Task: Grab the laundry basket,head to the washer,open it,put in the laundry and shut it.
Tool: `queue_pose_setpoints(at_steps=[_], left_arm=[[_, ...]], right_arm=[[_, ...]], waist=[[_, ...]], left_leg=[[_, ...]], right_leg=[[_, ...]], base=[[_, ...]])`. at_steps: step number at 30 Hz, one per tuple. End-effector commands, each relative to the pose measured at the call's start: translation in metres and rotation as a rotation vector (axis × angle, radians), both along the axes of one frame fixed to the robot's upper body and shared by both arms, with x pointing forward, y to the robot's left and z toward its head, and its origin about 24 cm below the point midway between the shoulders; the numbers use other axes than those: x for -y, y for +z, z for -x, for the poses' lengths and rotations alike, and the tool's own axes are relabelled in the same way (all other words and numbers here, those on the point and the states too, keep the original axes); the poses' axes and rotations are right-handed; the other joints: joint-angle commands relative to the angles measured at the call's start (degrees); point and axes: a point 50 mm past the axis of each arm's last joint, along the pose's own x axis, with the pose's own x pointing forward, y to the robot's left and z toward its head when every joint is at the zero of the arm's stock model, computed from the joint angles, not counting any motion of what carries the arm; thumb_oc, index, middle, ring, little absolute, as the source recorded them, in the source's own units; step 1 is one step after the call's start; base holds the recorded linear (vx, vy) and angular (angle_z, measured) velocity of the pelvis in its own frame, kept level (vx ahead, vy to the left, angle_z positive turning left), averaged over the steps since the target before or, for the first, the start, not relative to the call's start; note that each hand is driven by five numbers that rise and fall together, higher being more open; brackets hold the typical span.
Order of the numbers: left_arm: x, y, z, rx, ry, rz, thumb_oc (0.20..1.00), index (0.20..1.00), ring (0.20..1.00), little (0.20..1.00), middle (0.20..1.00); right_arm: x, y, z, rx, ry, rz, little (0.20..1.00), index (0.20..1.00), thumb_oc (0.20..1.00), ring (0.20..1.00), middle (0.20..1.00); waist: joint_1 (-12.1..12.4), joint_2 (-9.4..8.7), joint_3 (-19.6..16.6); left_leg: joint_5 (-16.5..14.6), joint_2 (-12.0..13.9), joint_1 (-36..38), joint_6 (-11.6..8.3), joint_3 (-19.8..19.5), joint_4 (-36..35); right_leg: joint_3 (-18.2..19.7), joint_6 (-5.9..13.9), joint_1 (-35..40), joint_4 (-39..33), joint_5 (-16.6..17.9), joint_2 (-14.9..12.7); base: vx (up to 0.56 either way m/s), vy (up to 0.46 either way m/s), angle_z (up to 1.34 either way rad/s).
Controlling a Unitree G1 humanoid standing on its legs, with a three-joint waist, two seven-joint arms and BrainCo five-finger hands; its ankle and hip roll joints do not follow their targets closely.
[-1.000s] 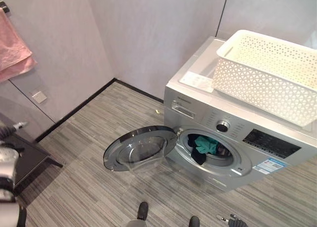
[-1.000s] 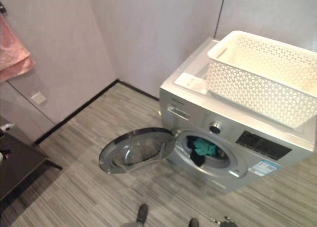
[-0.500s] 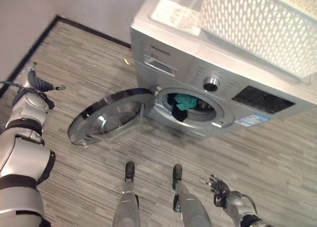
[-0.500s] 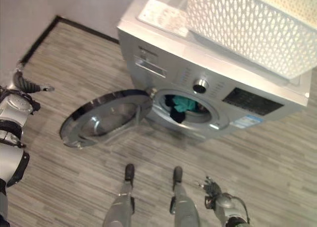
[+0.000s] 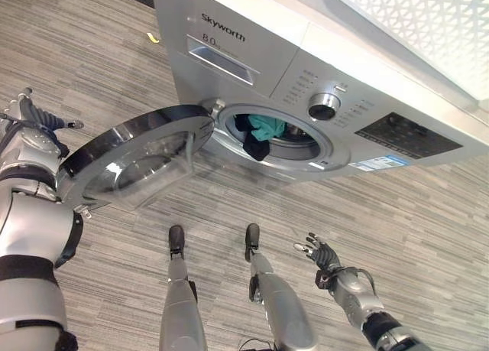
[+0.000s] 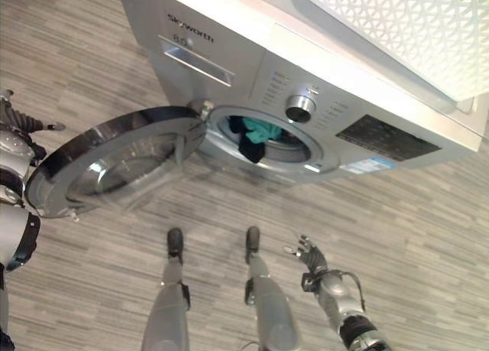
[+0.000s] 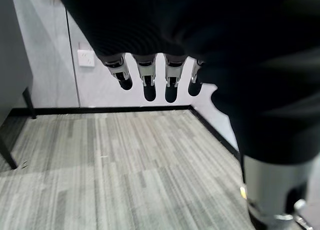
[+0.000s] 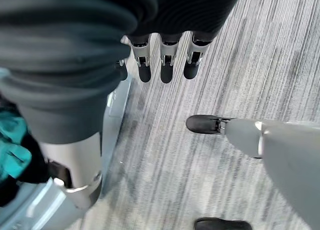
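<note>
So the silver front-loading washing machine (image 5: 321, 91) has its round glass-and-chrome door (image 5: 134, 158) swung wide open to the robot's left, hinge side next to the drum opening. Inside the drum there's laundry already sitting there: a teal piece of clothing (image 5: 267, 126) on top of something dark (image 5: 254, 147), bunched right at the front lip of the opening. The white plastic lattice laundry basket (image 6: 382, 22) is parked on top of the machine, toward its right side, and I can't see into it from this angle. The left hand (image 5: 37, 123) is up just beside the outer edge of the open door, not touching it as far as I can tell; in the left wrist view its fingers (image 7: 149, 78) hang straight down in a row, spread slightly apart, nothing in them, with grey striped plank floor (image 7: 125, 165) and a pale wall with a white socket plate (image 7: 86, 58) beyond. The right hand (image 6: 311, 255) hangs low on the robot's right, well apart from the washer, fingers loosely splayed and empty. Its wrist view shows the fingers (image 8: 167, 59) straight and apart above the floor, with a bit of the teal cloth (image 8: 14, 157) showing at the edge.
</note>
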Motion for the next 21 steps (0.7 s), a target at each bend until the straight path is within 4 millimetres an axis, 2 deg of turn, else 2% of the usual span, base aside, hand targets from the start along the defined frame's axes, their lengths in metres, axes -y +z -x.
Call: queue_pose_setpoints(at_steps=[1, 3, 5, 6, 7, 8, 9, 12, 13, 14, 15, 16, 17, 18, 19, 20, 21], left_arm=[[-0.013, 0.016, 0.009, -0.017, 0.039, -0.057, 1.000, 1.000, 1.000, 1.000, 1.000], [-0.005, 0.012, 0.003, -0.025, 0.001, -0.057, 1.000, 1.000, 1.000, 1.000, 1.000], [0.013, 0.004, -0.009, -0.042, -0.075, -0.062, 1.000, 1.000, 1.000, 1.000, 1.000], [0.013, 0.004, -0.009, -0.042, -0.075, -0.062, 1.000, 1.000, 1.000, 1.000, 1.000], [0.023, -0.003, -0.016, -0.043, -0.128, -0.044, 1.000, 1.000, 1.000, 1.000, 1.000], [0.023, -0.003, -0.016, -0.043, -0.128, -0.044, 1.000, 1.000, 1.000, 1.000, 1.000], [0.036, -0.008, -0.024, -0.044, -0.184, -0.025, 1.000, 1.000, 1.000, 1.000, 1.000], [0.043, -0.011, -0.027, -0.043, -0.213, -0.008, 1.000, 1.000, 1.000, 1.000, 1.000], [0.063, -0.019, -0.037, -0.052, -0.293, 0.013, 1.000, 1.000, 1.000, 1.000, 1.000], [0.101, -0.043, -0.050, -0.071, -0.421, 0.063, 1.000, 1.000, 1.000, 1.000, 1.000], [0.101, -0.043, -0.050, -0.071, -0.421, 0.063, 1.000, 1.000, 1.000, 1.000, 1.000], [0.138, -0.067, -0.056, -0.079, -0.527, 0.135, 1.000, 1.000, 1.000, 1.000, 1.000], [0.138, -0.067, -0.056, -0.079, -0.527, 0.135, 1.000, 1.000, 1.000, 1.000, 1.000], [0.158, -0.076, -0.058, -0.062, -0.581, 0.188, 1.000, 1.000, 1.000, 1.000, 1.000], [0.183, -0.090, -0.058, -0.051, -0.645, 0.252, 1.000, 1.000, 1.000, 1.000, 1.000], [0.230, -0.119, -0.052, -0.061, -0.743, 0.386, 1.000, 1.000, 1.000, 1.000, 1.000], [0.230, -0.119, -0.052, -0.061, -0.743, 0.386, 1.000, 1.000, 1.000, 1.000, 1.000]], right_arm=[[0.002, 0.005, 0.001, 0.042, 0.009, -0.008, 1.000, 1.000, 1.000, 1.000, 1.000], [0.000, 0.010, -0.001, 0.068, 0.028, -0.011, 1.000, 1.000, 1.000, 1.000, 1.000], [0.000, 0.015, -0.004, 0.098, 0.039, -0.015, 1.000, 1.000, 1.000, 1.000, 1.000], [0.000, 0.015, -0.003, 0.098, 0.039, -0.015, 1.000, 1.000, 1.000, 1.000, 1.000], [0.002, 0.015, -0.002, 0.100, 0.043, -0.011, 1.000, 1.000, 1.000, 1.000, 1.000], [0.002, 0.015, -0.002, 0.100, 0.043, -0.011, 1.000, 1.000, 1.000, 1.000, 1.000], [0.003, 0.014, -0.002, 0.091, 0.046, -0.002, 1.000, 1.000, 1.000, 1.000, 1.000], [0.004, 0.013, -0.002, 0.087, 0.045, 0.001, 1.000, 1.000, 1.000, 1.000, 1.000], [0.006, 0.012, -0.002, 0.079, 0.046, 0.018, 1.000, 1.000, 1.000, 1.000, 1.000], [0.010, 0.006, 0.000, 0.048, 0.030, 0.028, 1.000, 1.000, 1.000, 1.000, 1.000], [0.010, 0.006, 0.000, 0.048, 0.030, 0.028, 1.000, 1.000, 1.000, 1.000, 1.000], [0.011, 0.003, 0.001, 0.032, 0.010, 0.021, 1.000, 1.000, 1.000, 1.000, 1.000], [0.011, 0.003, 0.001, 0.032, 0.010, 0.021, 1.000, 1.000, 1.000, 1.000, 1.000], [0.010, 0.002, 0.001, 0.025, 0.001, 0.016, 1.000, 1.000, 1.000, 1.000, 1.000], [0.010, 0.000, 0.003, 0.018, -0.006, 0.007, 1.000, 1.000, 1.000, 1.000, 1.000], [0.007, -0.004, 0.009, -0.003, -0.019, -0.021, 1.000, 1.000, 1.000, 1.000, 1.000], [0.007, -0.004, 0.009, -0.003, -0.019, -0.021, 1.000, 1.000, 1.000, 1.000, 1.000]], waist=[[-1.3, -2.81, -0.6], [-1.6, -2.99, -0.5], [-2.0, -3.43, -0.1], [-2.0, -3.42, -0.1], [-2.3, -3.72, -0.2], [-2.3, -3.72, -0.2], [-2.5, -3.77, -0.3], [-2.6, -3.71, -0.3], [-2.7, -3.33, -0.2], [-2.4, -2.47, -0.2], [-2.4, -2.47, -0.2], [-2.1, -1.76, 0.0], [-2.1, -1.76, 0.0], [-1.9, -1.31, 0.1], [-1.5, -0.73, 0.1], [-1.0, 0.20, -0.1], [-1.0, 0.20, -0.1]], left_leg=[[-5.5, -0.2, -6.1, 0.34, 0.0, 7.5], [-5.3, -0.1, -6.6, 0.18, -0.1, 7.3], [-5.0, -0.2, -7.4, -0.10, -0.2, 7.0], [-5.0, -0.2, -7.4, -0.10, -0.2, 7.0], [-4.7, -0.1, -7.9, -0.19, -0.3, 6.6], [-4.7, -0.1, -7.9, -0.19, -0.3, 6.6], [-4.4, 0.0, -8.0, -0.28, -0.3, 5.9], [-4.2, 0.0, -8.0, -0.33, -0.3, 5.5], [-4.0, 0.0, -8.1, -0.44, -0.3, 5.1], [-3.8, -0.3, -7.7, -0.41, -0.3, 4.7], [-3.8, -0.3, -7.7, -0.41, -0.3, 4.7], [-3.9, -0.5, -7.1, -0.33, -0.2, 4.9], [-3.9, -0.5, -7.1, -0.33, -0.2, 4.9], [-4.1, -0.7, -6.7, -0.27, -0.2, 5.0], [-4.2, -0.8, -6.1, -0.19, -0.1, 4.9], [-4.5, -1.1, -4.8, 0.00, 0.0, 4.7], [-4.5, -1.1, -4.8, 0.00, 0.0, 4.7]], right_leg=[[2.5, 4.73, -2.1, 5.7, -6.3, -4.2], [2.5, 4.67, -2.7, 5.6, -6.2, -4.1], [2.3, 4.61, -3.6, 5.4, -5.9, -3.9], [2.3, 4.61, -3.6, 5.4, -5.9, -3.9], [2.4, 4.64, -4.1, 5.2, -5.6, -3.8], [2.4, 4.64, -4.1, 5.2, -5.6, -3.8], [2.3, 4.68, -4.5, 5.0, -5.5, -3.7], [2.3, 4.73, -4.6, 4.8, -5.4, -3.7], [2.4, 4.81, -4.8, 4.6, -5.3, -3.7], [2.4, 4.90, -4.6, 4.7, -5.5, -3.8], [2.4, 4.90, -4.6, 4.7, -5.5, -3.8], [2.5, 4.87, -4.2, 5.1, -5.7, -3.9], [2.5, 4.87, -4.2, 5.1, -5.7, -3.9], [2.6, 4.82, -3.9, 5.2, -5.9, -4.0], [2.7, 4.80, -3.5, 5.4, -6.0, -4.1], [2.8, 4.63, -2.7, 5.6, -6.4, -4.2], [2.8, 4.63, -2.7, 5.6, -6.4, -4.2]], base=[[0.00, 0.000, 0.00], [0.00, 0.000, 0.00], [-0.01, -0.031, 0.03], [-0.02, -0.036, 0.02], [0.00, 0.000, 0.00], [-0.01, -0.024, 0.05], [0.00, -0.007, 0.04], [0.00, -0.004, 0.01], [0.00, 0.000, 0.00], [0.00, 0.000, 0.00], [0.00, 0.000, 0.00], [0.00, 0.000, 0.00], [-0.01, 0.004, 0.04], [0.00, 0.004, 0.04], [0.00, 0.000, 0.00], [0.00, 0.000, 0.00], [0.02, -0.015, 0.04]])
